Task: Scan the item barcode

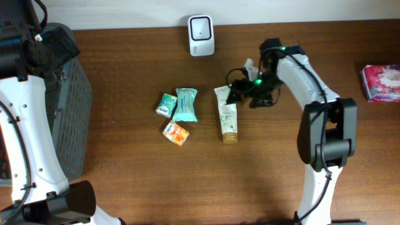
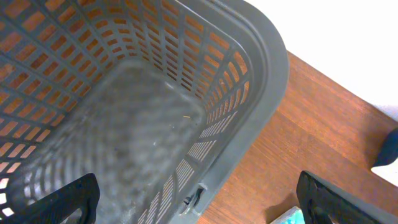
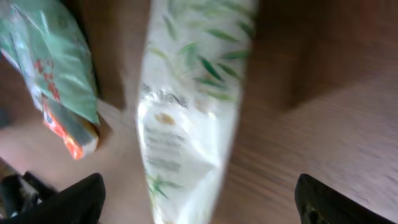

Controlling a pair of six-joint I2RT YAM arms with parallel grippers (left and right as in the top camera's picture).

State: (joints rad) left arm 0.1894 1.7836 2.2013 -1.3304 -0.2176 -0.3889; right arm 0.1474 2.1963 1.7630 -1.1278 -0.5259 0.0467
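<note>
A white tube with green leaf print (image 1: pixel 226 114) lies lengthwise on the wooden table, its gold cap toward the front. My right gripper (image 1: pixel 239 94) hovers over the tube's far end. In the right wrist view the tube (image 3: pixel 186 112) is blurred and runs between the fingers of the right gripper (image 3: pixel 199 202), which stand wide apart and touch nothing. The white barcode scanner (image 1: pixel 201 35) stands at the table's back edge. My left gripper (image 2: pixel 199 205) is open over the grey basket (image 2: pixel 261 93), nothing between its fingers.
Left of the tube lie a teal packet (image 1: pixel 185 104), a small teal pack (image 1: pixel 165 105) and an orange pack (image 1: pixel 176 133). A pink tissue pack (image 1: pixel 381 82) sits at the far right. The grey basket (image 1: pixel 70 106) fills the left edge.
</note>
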